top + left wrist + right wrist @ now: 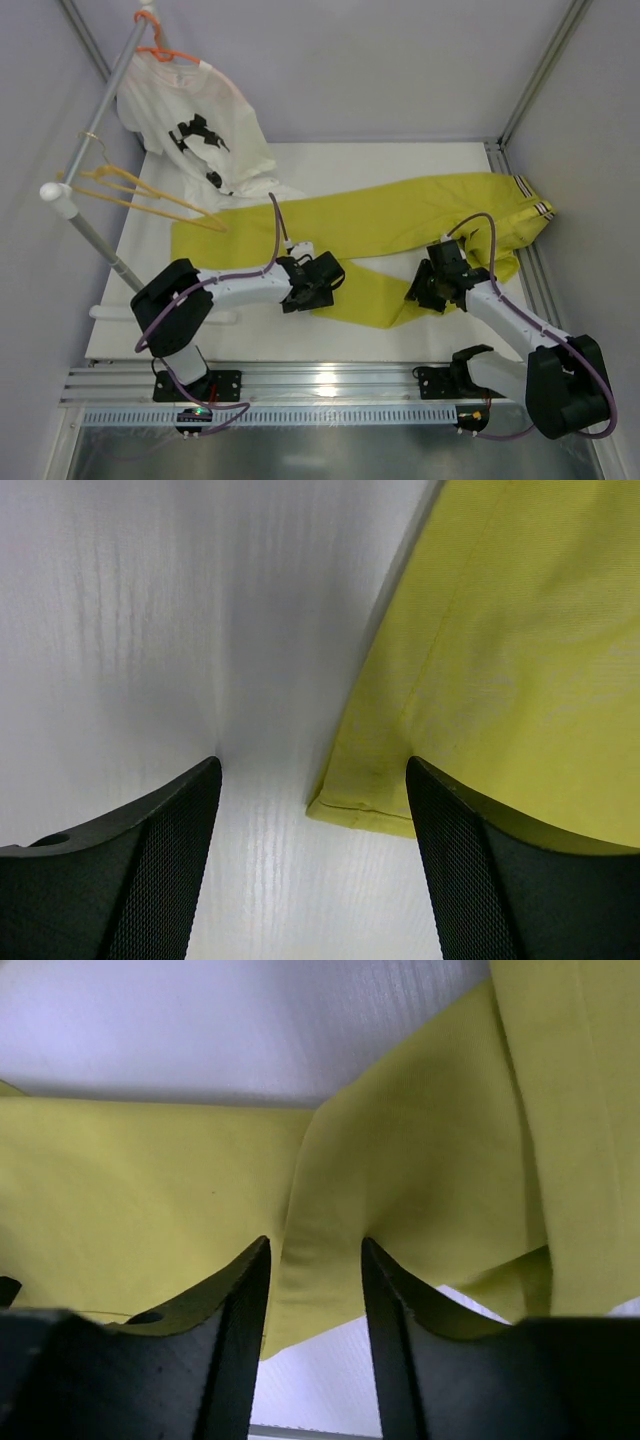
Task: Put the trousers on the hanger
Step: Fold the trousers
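The trousers [400, 225] lie spread across the white table [330, 165], the striped waistband at the far right and one leg running left, the other folded back toward the near edge. The left gripper [312, 768] hangs low over bare table with its jaws wide, holding nothing; a hemmed corner of the trousers lies just inside its right finger. The right gripper [315, 1247] stands with its jaws about half apart astride a raised fold of the trousers, and whether the pads press the cloth cannot be told. The hanger [150, 197] hangs from the slanted rail [105, 85] at the left, its lower tip reaching over the trousers' left end. Farther up the same rail an orange hanger [165, 52] carries a white T-shirt [215, 150], whose hem drapes onto the table just beside the trousers' far edge. Purple cables [275, 215] from both arms loop over the cloth.
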